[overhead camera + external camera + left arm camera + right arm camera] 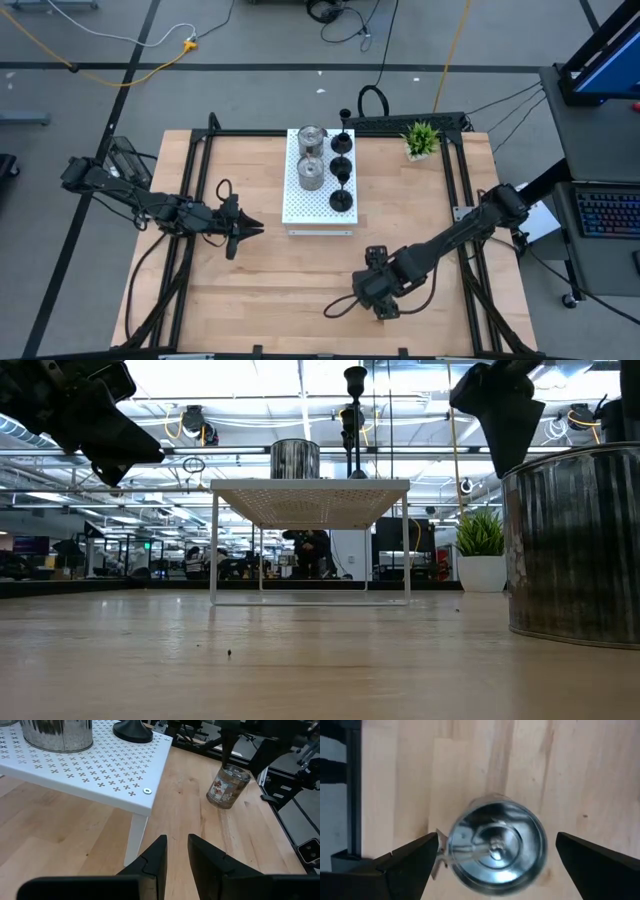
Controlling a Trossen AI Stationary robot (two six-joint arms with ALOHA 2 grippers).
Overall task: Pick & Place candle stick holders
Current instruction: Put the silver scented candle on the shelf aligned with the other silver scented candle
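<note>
The left gripper [250, 231] hovered above the left part of the wooden bench [250, 300], just beside the near-left corner of the white perforated board [300, 208], its fingers [155, 857] nearly closed with a narrow gap between them and nothing held. On the board stood two silver candle stick holders [311, 172] in a column along its left side, and beside them on its right side three black candle stick holders [341, 199] in a row running front to back. A small green plant [421, 138] sat at the bench's far right corner. The third silver holder [496, 845] stood upright on the bare bench near the front, to the right of the board and well apart from it. The right gripper [496, 855] hung directly over it, pointing down, its fingers [407, 857] spread wide on either side of the holder's open top and not touching it. In the low view this silver holder [575, 540] filled the right edge, resting on the wood.
</note>
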